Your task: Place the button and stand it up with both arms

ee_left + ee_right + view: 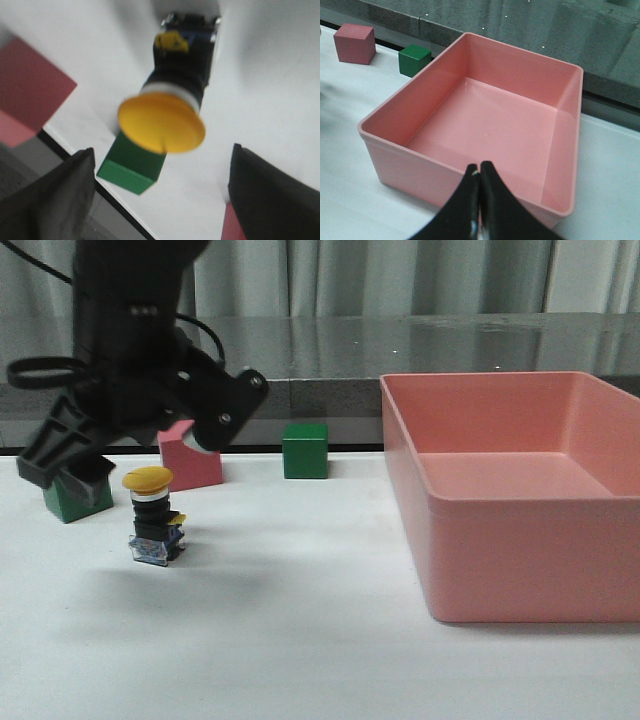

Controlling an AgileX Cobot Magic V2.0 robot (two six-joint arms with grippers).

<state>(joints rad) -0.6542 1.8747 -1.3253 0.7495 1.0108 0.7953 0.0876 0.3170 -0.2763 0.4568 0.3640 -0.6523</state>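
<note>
The button [155, 516] stands upright on the white table at the left, with its yellow cap on top and its blue-clear block on the table. My left gripper [130, 455] hangs just above and behind it, open and empty, not touching it. In the left wrist view the button [167, 107] lies between and beyond the two spread dark fingers [65, 200], and the left gripper [162, 149] holds nothing. My right gripper [479, 166] is shut and empty, above the near wall of the pink bin [410, 165]. It does not show in the front view.
The large empty pink bin [500, 570] fills the right half of the table. A green cube [305, 450] and a pink cube [195, 462] sit at the back. Another green cube [68, 500] sits at the left, under my left arm. A dark ledge runs behind the table.
</note>
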